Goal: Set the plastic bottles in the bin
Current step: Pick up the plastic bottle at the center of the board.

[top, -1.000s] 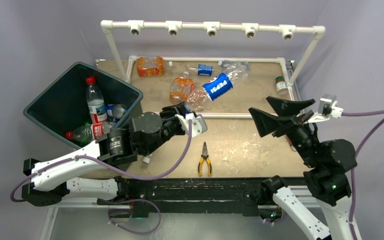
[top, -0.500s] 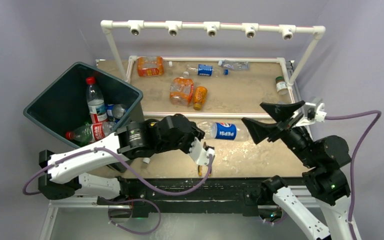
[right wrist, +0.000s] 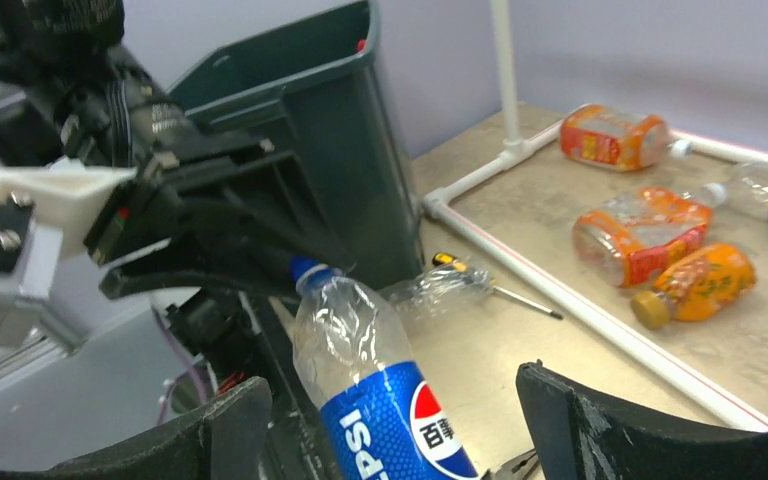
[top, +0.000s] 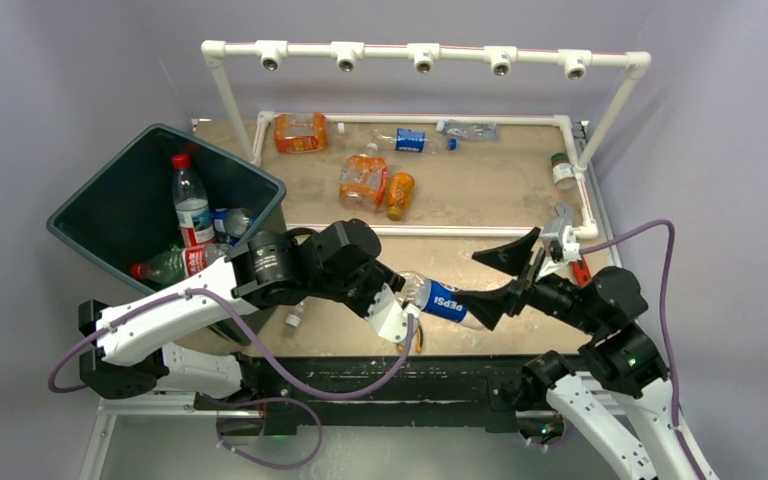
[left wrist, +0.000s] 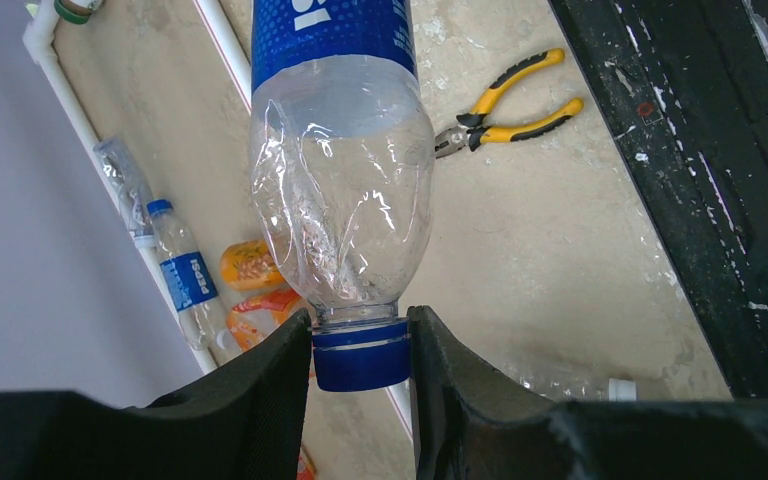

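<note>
Pinching the Pepsi bottle (top: 447, 301) by its blue cap (left wrist: 360, 362) above the near edge of the table (top: 520, 200), the left gripper (top: 400, 300) looks to be offering it to the right gripper (right wrist: 390, 385), whose jaws stand wide apart around its body, needing to close before the bin (top: 120, 200).

On the scuffed tan desk (top: 500, 190), a white pipe frame (top: 430, 230) rings the far half. Inside lie a flat orange bottle (top: 300, 132), a second orange bottle (top: 363, 181) just beside a small orange bottle (top: 399, 195), a blue-labelled bottle (top: 410, 140) and a crushed clear bottle (top: 468, 128). Yellow-handled pliers (left wrist: 508, 100) lie near the front edge.
</note>
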